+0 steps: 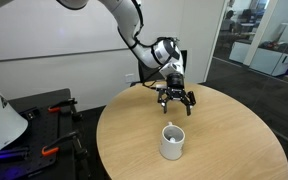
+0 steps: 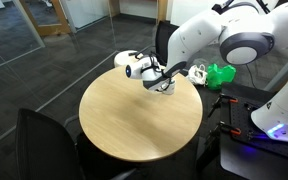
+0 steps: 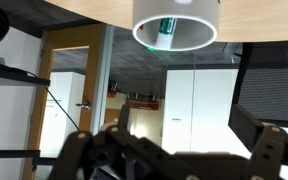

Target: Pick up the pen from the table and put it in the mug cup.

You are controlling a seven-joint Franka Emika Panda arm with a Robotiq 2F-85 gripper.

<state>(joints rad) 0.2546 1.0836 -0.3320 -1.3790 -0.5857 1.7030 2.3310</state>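
The white mug cup point(image 1: 172, 141) stands upright on the round tan table point(image 1: 234, 140), towards its near edge. The wrist view is upside down: the mug cup point(image 3: 176, 22) hangs from the table point(image 3: 74, 8) at the top, and the green pen point(image 3: 167, 28) shows inside its rim. My gripper point(image 1: 174, 100) hovers above the table behind the mug, apart from it. Its fingers point(image 3: 174, 160) are spread wide with nothing between them. In an exterior view my gripper point(image 2: 164, 82) is over the table's point(image 2: 124, 115) far right edge. The pen's white end shows inside the mug in the first exterior view.
A black chair point(image 2: 44, 140) stands at the table's near left, another behind the table point(image 1: 180, 58). A black cart with tools point(image 1: 44, 110) is beside the table. A green object point(image 2: 221, 73) lies beyond the table by the robot base. Glass walls stand on one side of the room.
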